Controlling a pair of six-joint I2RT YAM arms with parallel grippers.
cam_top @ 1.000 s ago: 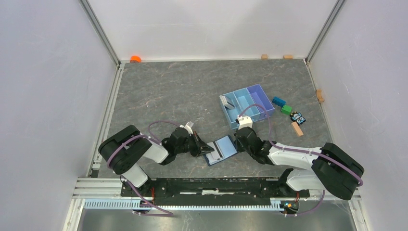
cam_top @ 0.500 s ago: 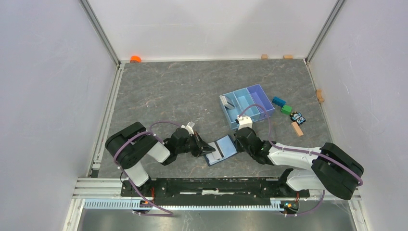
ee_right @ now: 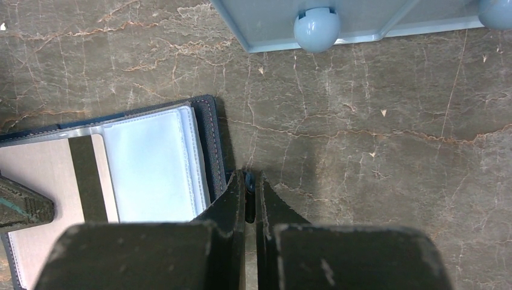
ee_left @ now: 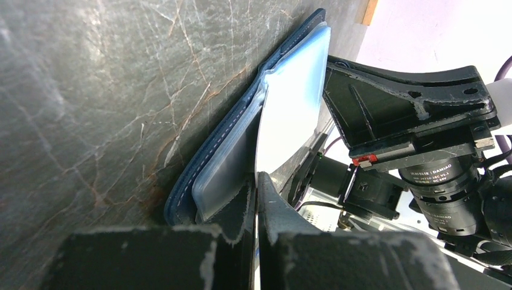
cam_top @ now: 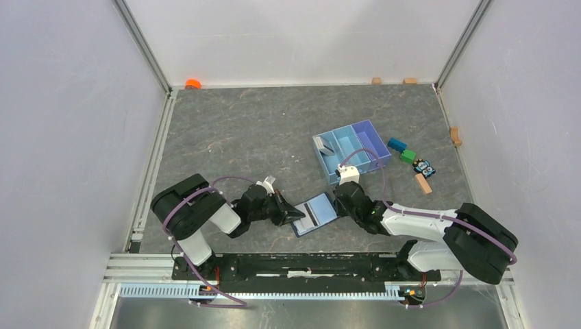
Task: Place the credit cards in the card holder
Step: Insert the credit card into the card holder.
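The navy card holder lies open on the table between my two grippers, its pale blue pockets facing up. A beige credit card with a dark stripe rests on its left half. My left gripper is shut on this card, which shows edge-on between the fingers beside the holder's navy edge. My right gripper is shut on the holder's right edge. Another grey card leans in the tray's left compartment.
The blue and purple tray stands just beyond the right gripper, its foot close ahead. Toy blocks lie right of it. An orange thing and wooden blocks sit along the back wall.
The left arm's elbow has swung a little to the right. Both grippers and the card holder have barely shifted.
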